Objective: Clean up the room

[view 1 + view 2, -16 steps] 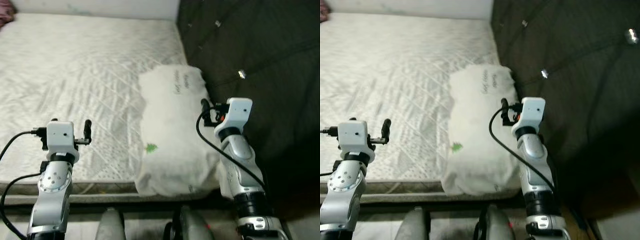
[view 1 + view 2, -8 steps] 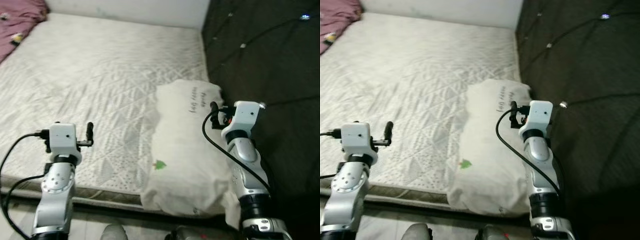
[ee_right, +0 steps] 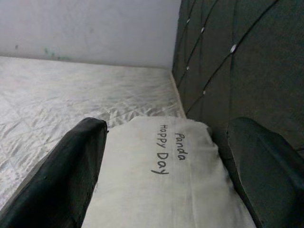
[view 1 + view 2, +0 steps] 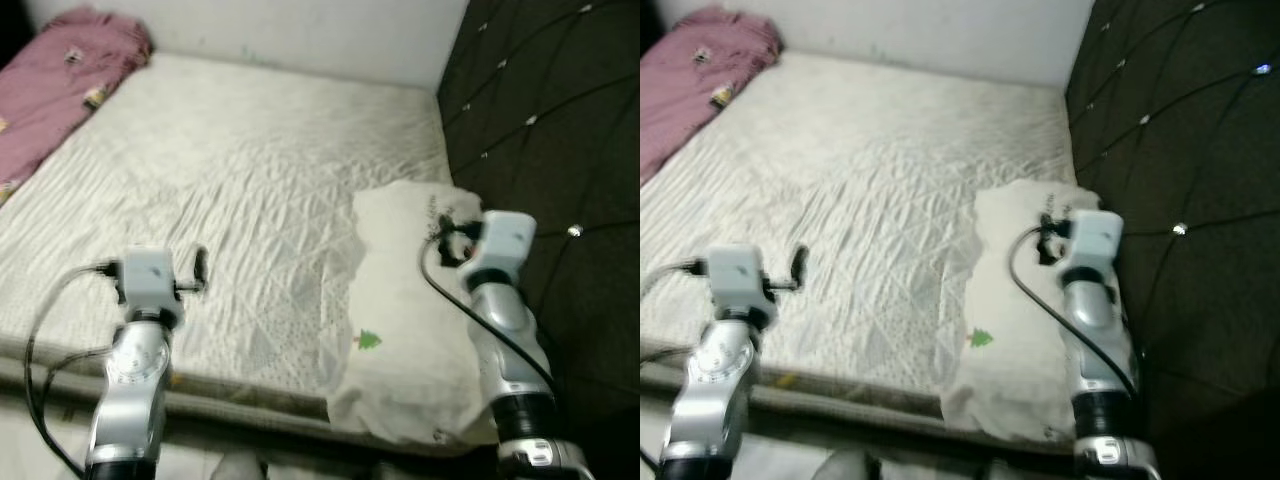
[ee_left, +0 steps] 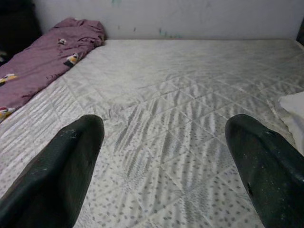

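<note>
One bed (image 4: 250, 180) is in view, its quilted white mattress bare; on it lie one white pillow (image 4: 400, 330) and one purple blanket (image 4: 60, 90). The pillow lies lengthwise along the bed's right edge, against the dark tufted headboard (image 4: 540, 130); it carries one small green tree print (image 4: 370, 341) and, in the right wrist view, the handwritten words "Panda Happy Day" (image 3: 168, 152). The blanket is bunched at the far left corner of the bed, against the white wall (image 4: 300, 30), well apart from the pillow; it carries small printed figures.

The mattress between blanket and pillow is creased; the head views are slightly blurred.

Left gripper (image 5: 161, 161): held above the near left part of the mattress; fingers (image 5: 61, 171) spread wide apart, holding nothing and touching nothing; pointed across the bed toward the wall. Right gripper (image 3: 166, 175): held above the pillow, just beside the headboard; fingers (image 3: 66, 175) likewise spread wide, empty; they do not touch the pillow.
</note>
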Controlling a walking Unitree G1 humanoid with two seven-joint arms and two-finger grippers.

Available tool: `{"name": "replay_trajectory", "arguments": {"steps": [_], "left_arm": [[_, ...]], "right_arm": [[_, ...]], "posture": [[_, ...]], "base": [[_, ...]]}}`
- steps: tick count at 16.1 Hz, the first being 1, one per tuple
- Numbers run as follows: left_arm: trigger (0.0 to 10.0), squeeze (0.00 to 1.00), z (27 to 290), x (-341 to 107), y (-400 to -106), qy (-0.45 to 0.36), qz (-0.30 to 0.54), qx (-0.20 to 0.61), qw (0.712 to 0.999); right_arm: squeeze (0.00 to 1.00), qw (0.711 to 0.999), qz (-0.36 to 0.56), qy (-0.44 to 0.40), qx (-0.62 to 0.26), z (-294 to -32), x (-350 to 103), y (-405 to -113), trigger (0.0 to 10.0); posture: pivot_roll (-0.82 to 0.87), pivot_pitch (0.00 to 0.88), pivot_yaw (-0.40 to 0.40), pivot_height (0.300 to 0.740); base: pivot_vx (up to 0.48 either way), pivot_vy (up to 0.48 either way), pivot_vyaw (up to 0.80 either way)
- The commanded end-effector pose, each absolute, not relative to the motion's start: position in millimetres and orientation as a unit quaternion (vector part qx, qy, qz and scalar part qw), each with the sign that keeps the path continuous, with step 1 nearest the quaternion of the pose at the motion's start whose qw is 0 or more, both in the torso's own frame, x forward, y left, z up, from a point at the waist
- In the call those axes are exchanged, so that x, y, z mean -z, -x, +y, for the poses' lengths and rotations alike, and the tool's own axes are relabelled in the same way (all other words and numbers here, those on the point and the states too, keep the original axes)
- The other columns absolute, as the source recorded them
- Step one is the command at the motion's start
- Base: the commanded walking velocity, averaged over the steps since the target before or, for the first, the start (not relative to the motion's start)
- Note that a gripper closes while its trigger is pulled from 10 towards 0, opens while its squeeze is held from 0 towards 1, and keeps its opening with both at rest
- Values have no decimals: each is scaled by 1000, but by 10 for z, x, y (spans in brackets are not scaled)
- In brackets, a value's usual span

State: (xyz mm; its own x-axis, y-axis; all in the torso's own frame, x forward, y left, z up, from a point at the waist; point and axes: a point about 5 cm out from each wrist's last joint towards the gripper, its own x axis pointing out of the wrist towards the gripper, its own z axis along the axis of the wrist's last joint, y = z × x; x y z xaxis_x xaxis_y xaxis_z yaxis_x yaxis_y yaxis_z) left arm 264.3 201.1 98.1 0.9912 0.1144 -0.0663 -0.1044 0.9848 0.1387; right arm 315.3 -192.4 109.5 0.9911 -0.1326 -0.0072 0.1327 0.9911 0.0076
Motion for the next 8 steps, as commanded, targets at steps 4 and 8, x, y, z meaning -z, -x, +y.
{"name": "replay_trajectory", "arguments": {"steps": [4,8], "left_arm": [[10000,0,2131,-958,-2633,-74,45,-80,993],[10000,0,2157,-956,-2630,-71,42,-82,993]], "right_arm": [[0,999,-2,-12,50,-1787,-1126,-3178,10000],[0,999,0,-7,49,-1772,-1121,-3184,10000]], "posture": [[136,41,-60,740],[133,47,-55,740]], "base": [[0,480,-744],[0,480,-303]]}}
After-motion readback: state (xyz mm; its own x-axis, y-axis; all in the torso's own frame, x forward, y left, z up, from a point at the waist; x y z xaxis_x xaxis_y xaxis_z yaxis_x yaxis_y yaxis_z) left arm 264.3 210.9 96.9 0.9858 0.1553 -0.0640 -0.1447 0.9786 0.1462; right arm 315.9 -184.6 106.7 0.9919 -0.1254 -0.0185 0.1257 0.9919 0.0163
